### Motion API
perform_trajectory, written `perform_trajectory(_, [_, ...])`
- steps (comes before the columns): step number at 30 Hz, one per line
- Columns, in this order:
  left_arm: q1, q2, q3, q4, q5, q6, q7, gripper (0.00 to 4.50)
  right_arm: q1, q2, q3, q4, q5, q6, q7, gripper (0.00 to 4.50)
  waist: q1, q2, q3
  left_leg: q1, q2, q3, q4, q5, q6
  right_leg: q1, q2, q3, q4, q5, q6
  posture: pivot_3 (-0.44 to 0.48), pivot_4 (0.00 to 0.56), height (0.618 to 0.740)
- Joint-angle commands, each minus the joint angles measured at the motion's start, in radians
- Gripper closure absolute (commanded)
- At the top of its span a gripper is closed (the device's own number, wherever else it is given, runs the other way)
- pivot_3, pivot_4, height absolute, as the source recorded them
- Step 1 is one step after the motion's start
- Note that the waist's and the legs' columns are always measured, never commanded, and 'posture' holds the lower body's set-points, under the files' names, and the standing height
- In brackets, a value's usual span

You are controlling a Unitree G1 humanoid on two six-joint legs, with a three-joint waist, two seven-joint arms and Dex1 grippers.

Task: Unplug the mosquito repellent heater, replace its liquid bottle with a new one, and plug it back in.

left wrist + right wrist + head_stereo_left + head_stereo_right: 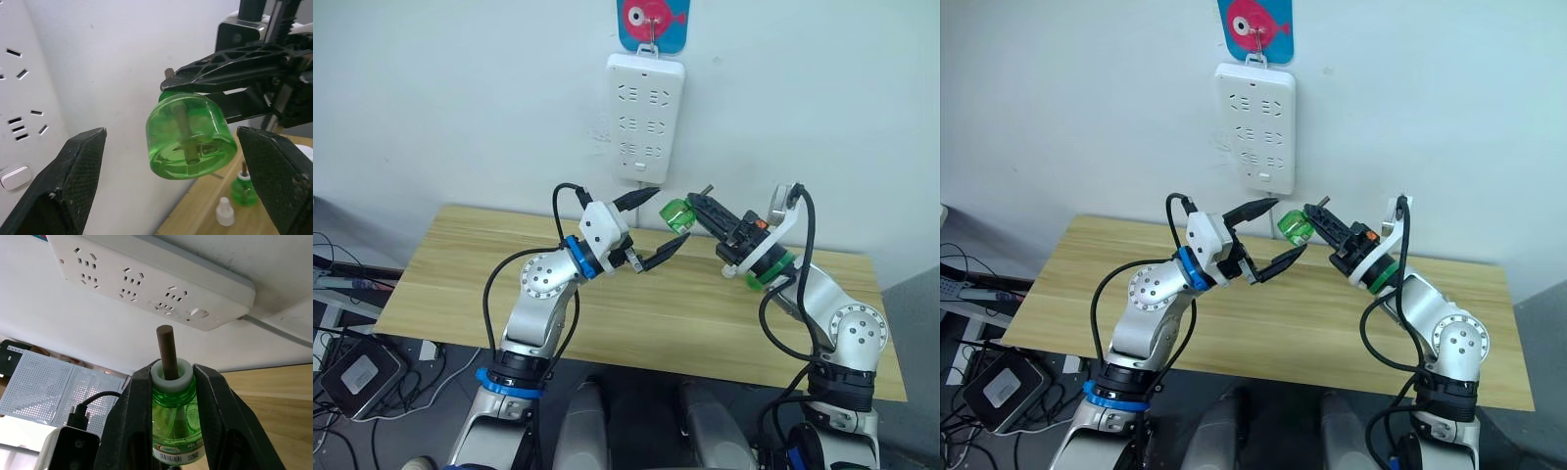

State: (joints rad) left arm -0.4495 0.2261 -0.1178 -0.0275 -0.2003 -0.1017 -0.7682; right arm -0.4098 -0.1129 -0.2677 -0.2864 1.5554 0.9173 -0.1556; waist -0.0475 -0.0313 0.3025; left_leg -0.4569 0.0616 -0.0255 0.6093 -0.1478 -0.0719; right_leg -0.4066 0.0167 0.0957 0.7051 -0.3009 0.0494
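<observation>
My left gripper (651,227) hangs above the middle of the tabletop (460,284), its two fingers spread wide apart with nothing between them. Just beyond its tips, my right gripper (171,382) has its fingers clamped on the neck of a green liquid bottle (188,137), held in the air with its brown wick (166,350) pointing toward the wall. On the tabletop, seen from my left wrist, stand a second small green bottle (244,191) and a white cap (225,213) beside it. Farthest off, the white power strip (646,117) hangs on the wall.
</observation>
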Motion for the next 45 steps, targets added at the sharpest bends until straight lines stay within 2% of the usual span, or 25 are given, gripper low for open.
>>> perform_trajectory(1, [-0.025,-0.020,-0.005,-0.009,0.011,-0.047,0.034,0.00,-0.010,-0.014,0.017,-0.056,0.041,-0.037,-0.004,3.65,0.000,0.000,0.000,0.000,0.000,0.000,0.000,0.000,0.000,0.000,0.000,0.000,0.000,0.000,0.000,-0.013,0.229,0.740])
perform_trajectory(7, [-0.027,-0.036,-0.009,-0.007,0.003,-0.050,0.059,0.00,-0.004,-0.034,0.037,-0.056,0.056,-0.076,-0.010,3.65,-0.004,0.000,0.000,0.000,0.000,0.000,0.000,0.000,0.000,0.000,0.000,0.000,0.000,0.000,0.000,-0.019,0.234,0.740])
perform_trajectory(10, [-0.023,-0.039,-0.013,-0.007,0.002,-0.050,0.064,0.60,-0.004,-0.044,0.044,-0.056,0.067,-0.091,-0.014,3.65,-0.005,0.000,0.000,0.000,0.000,0.000,0.000,0.000,0.000,0.000,0.000,0.000,0.000,0.000,0.000,-0.023,0.235,0.740])
perform_trajectory(16, [-0.013,-0.064,-0.017,-0.006,-0.025,-0.003,0.085,2.42,-0.009,-0.050,0.057,-0.061,0.093,-0.130,-0.033,3.65,-0.006,0.000,0.000,0.000,0.000,0.000,0.000,0.000,0.000,0.000,0.000,0.000,0.000,0.000,0.000,-0.029,0.238,0.740])
perform_trajectory(18, [-0.010,-0.073,-0.017,-0.009,-0.031,0.013,0.092,2.49,-0.011,-0.048,0.060,-0.064,0.101,-0.141,-0.041,3.65,-0.007,0.000,0.000,0.000,0.000,0.000,0.000,0.000,0.000,0.000,0.000,0.000,0.000,0.000,0.000,-0.029,0.238,0.740])
perform_trajectory(21, [-0.010,-0.076,-0.015,-0.017,-0.032,0.038,0.114,3.25,-0.013,-0.049,0.066,-0.067,0.108,-0.153,-0.050,3.65,-0.008,0.000,0.000,0.000,0.000,0.000,0.000,0.000,0.000,0.000,0.000,0.000,0.000,0.000,0.000,-0.031,0.240,0.740])
perform_trajectory(23, [-0.013,-0.078,-0.008,-0.028,-0.050,0.059,0.123,3.15,-0.013,-0.051,0.069,-0.068,0.110,-0.158,-0.053,3.65,-0.008,0.000,0.000,0.000,0.000,0.000,0.000,0.000,0.000,0.000,0.000,0.000,0.000,0.000,0.000,-0.030,0.243,0.740])
perform_trajectory(25, [-0.016,-0.074,-0.005,-0.036,-0.067,0.074,0.120,2.82,-0.011,-0.054,0.072,-0.069,0.112,-0.161,-0.055,3.65,-0.009,0.000,0.000,0.000,0.000,0.000,0.000,0.000,0.000,0.000,0.000,0.000,0.000,0.000,0.000,-0.030,0.244,0.740])
perform_trajectory(28, [-0.018,-0.064,-0.003,-0.041,-0.077,0.088,0.111,1.87,-0.010,-0.060,0.075,-0.068,0.118,-0.165,-0.055,3.65,-0.009,0.000,0.000,0.000,0.000,0.000,0.000,0.000,0.000,0.000,0.000,0.000,0.000,0.000,0.000,-0.030,0.245,0.740])
perform_trajectory(33, [-0.011,-0.043,-0.016,-0.049,-0.097,0.103,0.067,1.86,-0.010,-0.075,0.082,-0.065,0.130,-0.172,-0.054,3.65,-0.009,0.000,0.000,0.000,0.000,0.000,0.000,0.000,0.000,0.000,0.000,0.000,0.000,0.000,0.000,-0.032,0.245,0.740])
perform_trajectory(45, [-0.022,-0.044,-0.018,-0.027,-0.096,0.094,0.057,1.86,-0.010,-0.084,0.099,-0.075,0.164,-0.180,-0.061,3.65,-0.009,0.000,0.000,0.000,0.000,0.000,0.000,0.000,0.000,0.000,0.000,0.000,0.000,0.000,0.000,-0.037,0.246,0.740])
